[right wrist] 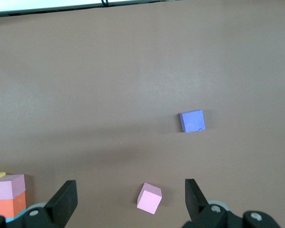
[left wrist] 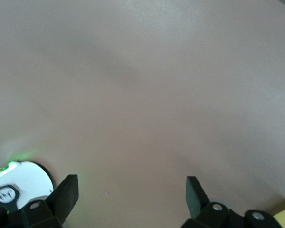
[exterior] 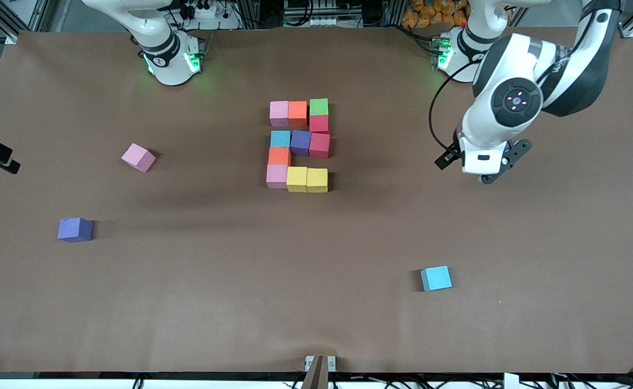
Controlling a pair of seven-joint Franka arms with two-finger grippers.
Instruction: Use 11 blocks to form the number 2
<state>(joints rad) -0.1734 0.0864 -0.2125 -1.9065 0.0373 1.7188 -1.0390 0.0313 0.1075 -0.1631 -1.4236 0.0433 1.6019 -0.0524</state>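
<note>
On the brown desk (exterior: 187,302) the number 2 (exterior: 298,146) stands complete, eleven touching blocks. The left arm bends down beside it; the left end effector (left wrist: 132,190) hangs wide open, empty, over bare desk. The right end effector (right wrist: 131,194), equally wide and empty, hangs over a loose pink block (right wrist: 149,198).
</note>
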